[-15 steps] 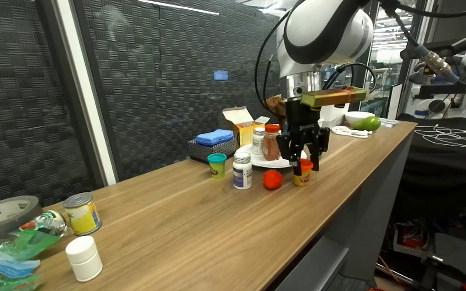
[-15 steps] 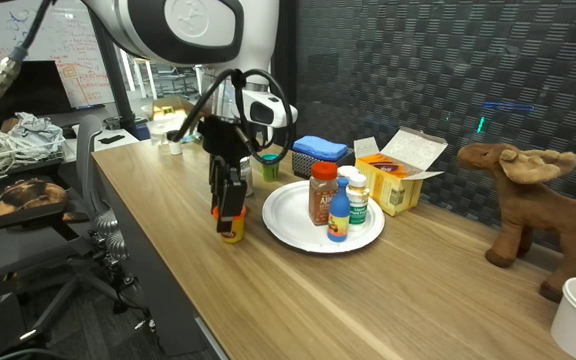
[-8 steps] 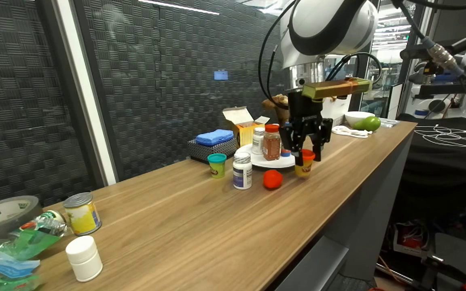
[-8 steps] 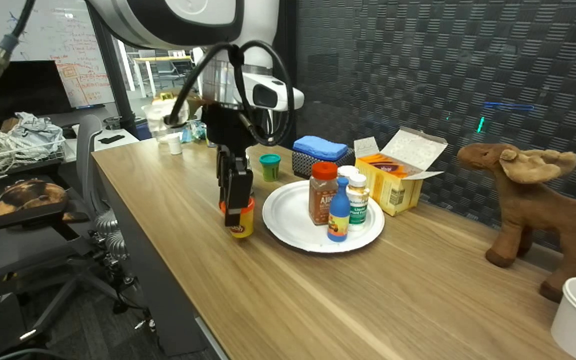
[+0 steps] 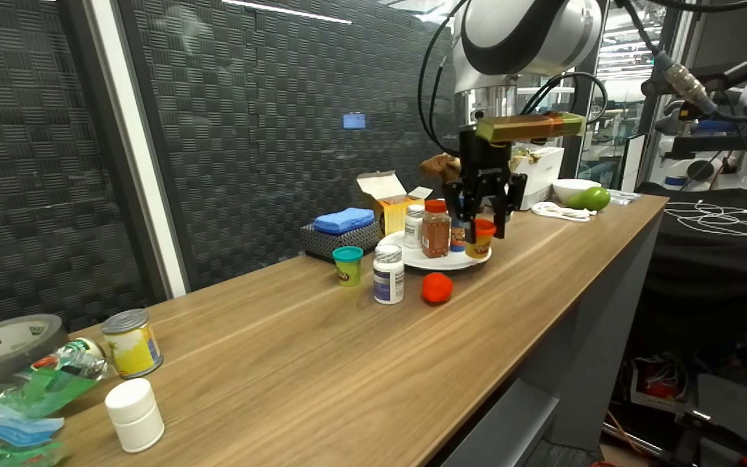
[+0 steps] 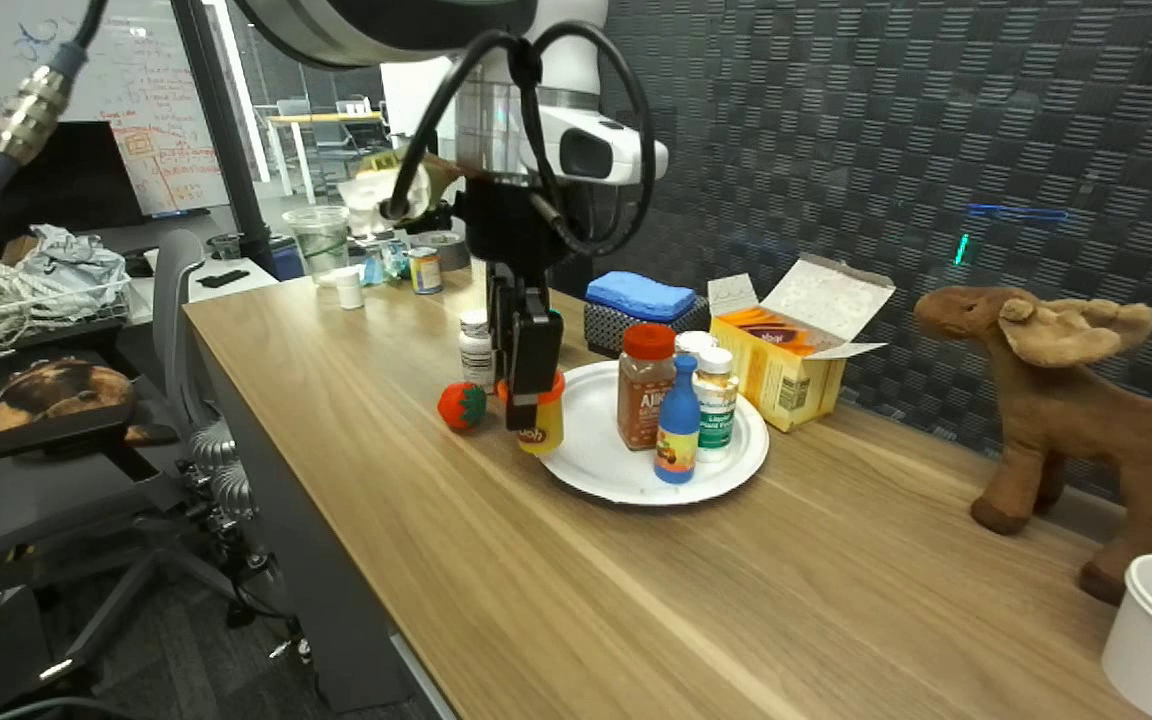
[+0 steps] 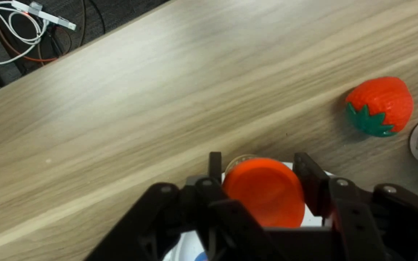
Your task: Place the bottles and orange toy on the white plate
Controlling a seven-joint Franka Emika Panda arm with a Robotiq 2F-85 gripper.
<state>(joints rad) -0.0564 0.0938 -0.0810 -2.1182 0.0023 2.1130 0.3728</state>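
Wrist view: a round orange lid [image 7: 265, 195] fills the gap between the fingers of the black gripper [image 7: 258, 161], which is clamped on the small yellow tub [image 5: 479, 248] under that lid, its body visible in both exterior views. The tub is upright over the edge of the flat, round white plate [image 6: 586, 458]; whether its base touches cannot be told.

A red-orange, strawberry-shaped toy [image 7: 385, 99] lies on the wooden tabletop [image 7: 122, 119], apart from the plate. Its green leaves [image 6: 473, 404] show in an exterior view and from the wrist; in an exterior view the toy [image 5: 437, 287] presents only its red, ball-like side. Just beside it stands a white bottle with a purple-blue label [image 5: 388, 279], cut off at the wrist view's border.

On the plate, in an exterior view, stand a clear, brown-filled jar with a red lid [image 6: 641, 400], a slim blue bottle [image 6: 677, 425] and a white bottle with a green label [image 6: 719, 405]. A green tub with a teal lid [image 5: 349, 267] appears fully in an exterior view. A brown plush moose [image 6: 1066, 390] shows nearly whole in an exterior view.
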